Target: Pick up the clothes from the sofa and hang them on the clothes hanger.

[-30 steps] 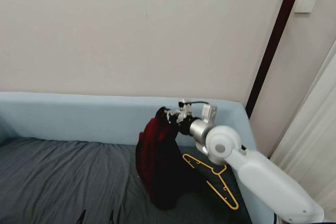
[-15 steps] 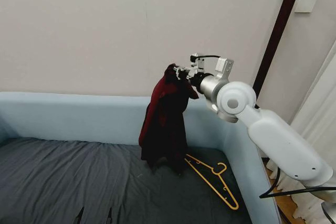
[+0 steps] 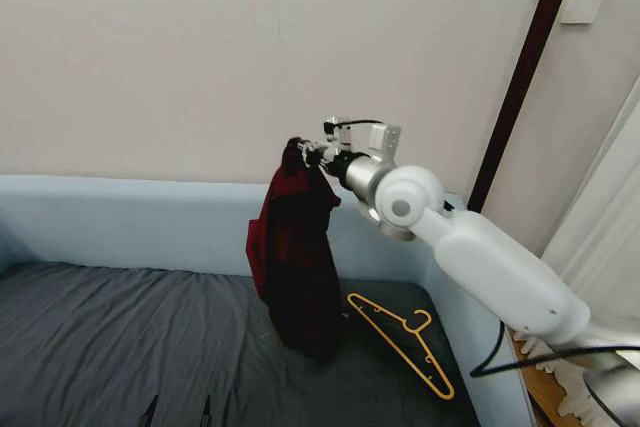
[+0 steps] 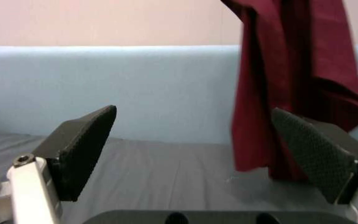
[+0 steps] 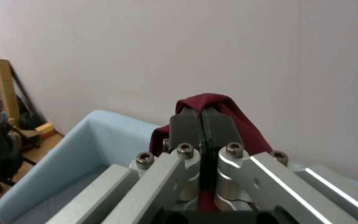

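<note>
The right gripper (image 3: 305,155) is up high in front of the wall (image 3: 150,47), near the middle of the head view. Its jaws are pinched tight on the top of a dark red shirt (image 3: 295,257). In the right wrist view the two fingers (image 5: 185,128) press together with a fold of the red shirt (image 5: 213,100) poking out over them. The shirt hangs straight down from the gripper, in front of the light blue back of the sofa (image 3: 130,222). Its bottom end is low over the dark grey seat, and I cannot tell if it touches. A yellow hanger (image 3: 405,339) lies flat on the seat, at about 4 o'clock from the shirt's bottom end, just beside it. The left gripper (image 3: 180,412) waits low at 7 o'clock by the bottom edge. Its jaws are spread wide with nothing in them, and the left wrist view looks between them at the shirt (image 4: 291,88).
</note>
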You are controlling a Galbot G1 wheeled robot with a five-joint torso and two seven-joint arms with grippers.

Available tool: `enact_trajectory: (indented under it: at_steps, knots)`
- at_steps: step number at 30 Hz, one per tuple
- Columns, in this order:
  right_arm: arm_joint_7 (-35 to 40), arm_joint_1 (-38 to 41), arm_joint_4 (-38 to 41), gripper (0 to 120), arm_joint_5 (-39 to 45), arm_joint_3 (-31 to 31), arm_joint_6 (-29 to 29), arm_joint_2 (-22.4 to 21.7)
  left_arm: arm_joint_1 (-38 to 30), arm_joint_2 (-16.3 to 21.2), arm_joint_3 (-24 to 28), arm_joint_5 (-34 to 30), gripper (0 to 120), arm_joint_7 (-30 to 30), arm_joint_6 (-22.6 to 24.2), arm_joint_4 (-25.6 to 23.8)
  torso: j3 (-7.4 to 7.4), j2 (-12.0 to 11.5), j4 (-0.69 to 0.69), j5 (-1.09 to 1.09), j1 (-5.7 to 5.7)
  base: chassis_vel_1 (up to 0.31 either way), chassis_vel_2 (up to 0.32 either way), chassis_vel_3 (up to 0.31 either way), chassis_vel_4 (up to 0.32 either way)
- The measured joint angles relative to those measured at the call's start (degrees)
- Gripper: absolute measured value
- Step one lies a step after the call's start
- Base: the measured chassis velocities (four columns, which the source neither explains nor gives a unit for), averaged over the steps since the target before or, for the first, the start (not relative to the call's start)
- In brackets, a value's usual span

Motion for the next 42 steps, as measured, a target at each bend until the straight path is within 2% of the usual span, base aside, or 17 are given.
enact_trajectory:
  at_steps: [4,8,11,12,14,16,17,20,21,24,26,31,35,37,40,41,42]
  knots:
    - [0.21,2.29,1.02,0,1.64,-0.89,0.19,2.32,0.00,-0.27,-0.42,-0.56,98,-0.25,-0.24,0.30,0.00,0.00,-0.01,0.00,0.00,0.000,0.000,0.000,0.000]
    - [0.61,0.52,5.55,0,2.89,-0.97,0.42,0.83,-0.24,-0.48,-0.39,-0.66,98,-0.36,-0.28,0.96,-0.01,0.01,0.01,0.00,-0.01,0.000,0.000,0.000,0.000]
    - [-1.31,-6.90,10.10,0,1.66,-0.96,0.50,-4.73,-0.51,-0.59,0.19,-0.52,98,-0.35,-0.20,1.65,-0.01,0.00,-0.01,0.03,0.00,0.000,0.000,0.000,0.000]
    - [-1.31,-6.90,10.10,0,1.66,-0.96,0.50,-4.73,-0.51,-0.59,0.19,-0.52,98,-0.35,-0.20,1.65,-0.01,0.00,-0.01,0.03,0.00,0.000,0.000,0.000,0.000]
    - [-4.13,-14.31,12.03,0,-1.74,-0.32,0.51,-9.62,-0.68,-0.61,0.48,-0.28,98,-0.24,0.05,1.98,-0.01,0.00,-0.03,0.06,0.00,0.000,0.000,0.000,0.000]
    - [-4.52,-15.45,12.13,0,-2.39,-0.16,0.52,-10.30,-0.70,-0.62,0.54,-0.26,98,-0.25,0.12,2.03,0.00,0.00,-0.04,0.06,-0.01,0.000,0.000,0.000,0.000]
    - [-6.58,-22.36,12.24,0,-6.43,0.72,1.01,-13.77,-0.80,-0.67,0.77,-0.09,98,-0.20,0.44,2.19,-0.01,0.00,-0.06,0.06,-0.01,0.000,0.000,0.000,0.000]
    - [-10.91,-37.24,10.13,0,-15.23,2.72,2.79,-18.48,-0.91,-0.74,1.17,0.16,98,-0.07,1.00,2.64,0.01,0.00,-0.05,0.09,-0.01,0.000,0.000,0.000,0.000]
    - [-10.91,-37.24,10.13,0,-15.23,2.72,2.79,-18.48,-0.91,-0.74,1.17,0.16,98,-0.07,1.00,2.64,0.01,0.00,-0.05,0.09,-0.01,0.000,0.000,0.000,0.000]
    - [-12.46,-44.84,8.92,0,-20.13,4.31,4.17,-20.15,-1.16,-0.74,1.48,0.51,98,-0.01,1.15,3.26,-0.01,0.00,-0.05,0.03,-0.01,0.000,0.000,0.000,0.000]
    - [-12.16,-46.94,9.54,0,-20.51,4.98,4.23,-20.22,-1.25,-0.75,1.57,0.59,98,-0.01,1.16,3.36,-0.01,0.00,-0.03,0.05,-0.01,0.000,0.000,0.000,0.000]
    - [-8.99,-49.44,14.64,0,-18.22,7.33,2.75,-20.32,-1.31,-0.74,1.80,1.00,98,0.07,1.16,3.40,-0.01,0.00,0.02,0.04,-0.01,0.000,0.000,0.000,0.000]
    - [-5.73,-52.59,20.10,0,-14.00,12.42,0.71,-23.26,-1.16,-0.52,1.79,1.07,98,0.09,0.94,3.14,-0.01,0.00,0.02,0.03,-0.01,0.000,0.000,0.000,0.000]
    - [-4.20,-56.37,23.86,0,-10.42,17.87,-0.58,-26.26,-1.23,-0.41,1.83,1.10,98,0.10,0.85,3.10,-0.01,0.00,-0.04,0.05,-0.01,0.000,0.000,0.000,0.000]
    - [-2.24,-61.21,29.70,0,-3.87,25.81,-2.00,-31.34,-1.63,-0.39,2.34,1.30,98,0.17,0.79,3.15,-0.01,0.00,-0.05,0.04,-0.01,0.000,0.000,0.000,0.000]
    - [-2.24,-61.21,29.70,0,-3.87,25.81,-2.00,-31.34,-1.63,-0.39,2.34,1.30,98,0.17,0.79,3.15,-0.01,0.00,-0.05,0.04,-0.01,0.000,0.000,0.000,0.000]
    - [-1.08,-62.21,32.09,0,-1.49,27.72,-2.61,-33.30,-1.86,-0.40,2.55,1.40,98,0.21,0.80,3.27,-0.01,0.00,-0.05,0.03,-0.01,0.000,0.000,0.000,0.000]
